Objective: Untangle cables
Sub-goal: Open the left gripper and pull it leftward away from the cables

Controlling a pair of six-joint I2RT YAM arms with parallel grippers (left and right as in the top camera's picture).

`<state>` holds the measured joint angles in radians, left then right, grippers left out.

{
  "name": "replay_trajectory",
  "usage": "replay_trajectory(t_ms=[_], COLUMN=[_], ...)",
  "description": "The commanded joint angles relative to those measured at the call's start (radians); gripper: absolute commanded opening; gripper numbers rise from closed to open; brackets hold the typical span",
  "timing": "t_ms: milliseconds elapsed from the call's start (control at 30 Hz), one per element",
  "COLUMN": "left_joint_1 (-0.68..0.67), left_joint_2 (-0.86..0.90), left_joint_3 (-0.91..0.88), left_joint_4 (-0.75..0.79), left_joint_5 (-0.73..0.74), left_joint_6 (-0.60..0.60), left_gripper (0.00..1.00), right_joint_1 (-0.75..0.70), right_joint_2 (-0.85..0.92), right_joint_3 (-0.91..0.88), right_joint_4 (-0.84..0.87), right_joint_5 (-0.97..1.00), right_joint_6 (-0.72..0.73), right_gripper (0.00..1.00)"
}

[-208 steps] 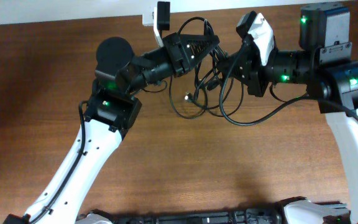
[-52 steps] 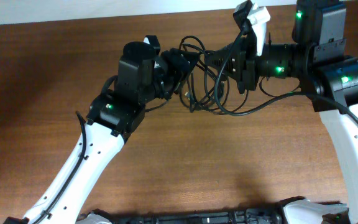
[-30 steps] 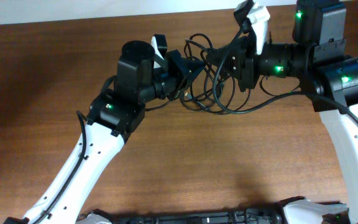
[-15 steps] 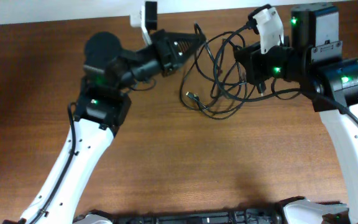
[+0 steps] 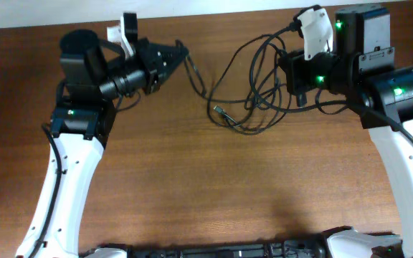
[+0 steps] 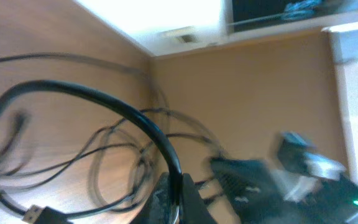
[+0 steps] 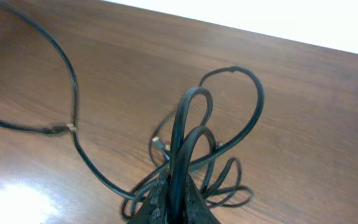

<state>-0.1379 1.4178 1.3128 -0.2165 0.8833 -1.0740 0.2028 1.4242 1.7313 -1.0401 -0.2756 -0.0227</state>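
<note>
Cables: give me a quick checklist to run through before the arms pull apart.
1. Grip of the left gripper: ok, shut on one cable strand.
2. Grip of the right gripper: ok, shut on several loops of the cables.
3. Strand clear of the bundle: not ok, it runs into crossed loops near the right gripper.
4. Slack in the strand: ok, it curves rather than running taut.
5. Whether the plug end is free to slide: cannot tell; it hangs in the air beside the loops.

Dark wood-grain table [image 5: 214, 193], pale white strip [image 5: 41, 13] along its far edge, soft glare [image 7: 8, 202].
</note>
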Motion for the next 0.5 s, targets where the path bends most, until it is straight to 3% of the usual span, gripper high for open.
replay_trajectory(t_ms=[0,67,267,333,367,467], left_joint_1=[0.006,0.006,0.006,0.006,0.006,0.006], left_joint_2=[-0.01,-0.01,-0.01,-0.01,-0.01,-0.01], left_joint_3=[0.003,0.003,0.003,0.003,0.004,0.003], left_joint_4=[-0.153,-0.227,-0.404,-0.441,-0.46,-0.499], left_joint_5=[-0.079,-0.104,-0.198,-0.226,-0.238,-0.266], left_joint_6=[0.174,0.207,0.24,0.241,0.243,0.26], left_gripper=[0.16,0.31,0.53,0.81,0.9,0.94], right_joint_1=[0.006,0.006,0.006,0.005,0.005,0.005], right_joint_2=[-0.03,-0.038,-0.063,-0.063,-0.063,-0.062], right_joint_3=[0.009,0.009,0.009,0.009,0.009,0.009], right_joint_4=[0.046,0.07,0.129,0.129,0.127,0.116], right_joint_5=[-0.099,-0.118,-0.132,-0.132,-0.132,-0.096], right_joint_6=[0.016,0.016,0.016,0.016,0.016,0.029], right_gripper=[0.15,0.19,0.26,0.27,0.3,0.43])
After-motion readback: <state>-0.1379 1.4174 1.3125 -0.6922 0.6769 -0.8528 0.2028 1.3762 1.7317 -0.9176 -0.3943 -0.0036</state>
